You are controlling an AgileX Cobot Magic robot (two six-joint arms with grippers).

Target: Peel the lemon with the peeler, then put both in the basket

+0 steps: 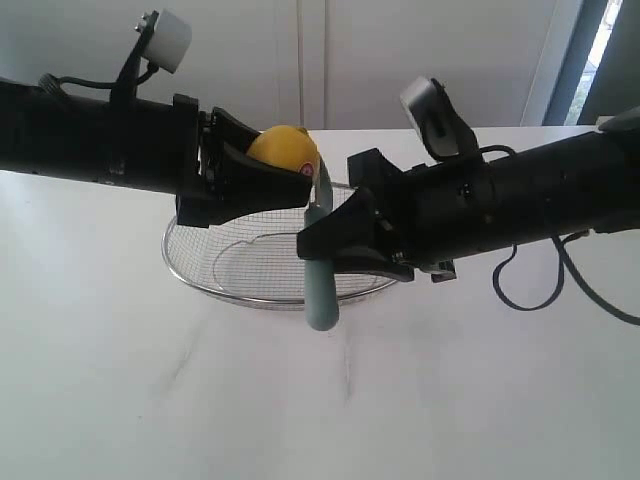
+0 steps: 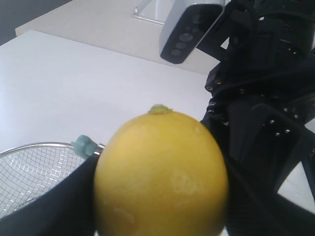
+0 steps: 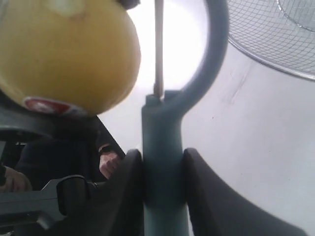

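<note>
1. Left pincer clamps small yellow lemon, frame centre; right pincer clamps teal-handled metal-bladed peeler beside it.
2. Silver wire-mesh basket behind both.
3. Light pressure; stroke follows rind curve.

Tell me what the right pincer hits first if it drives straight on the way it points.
Most likely the left pincer, which grips the lemon just ahead of it. Depth is unclear, so it may instead pass beneath toward the basket.

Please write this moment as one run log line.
left gripper: holds lemon | right gripper: holds peeler, head beside lemon | basket: on table
</note>
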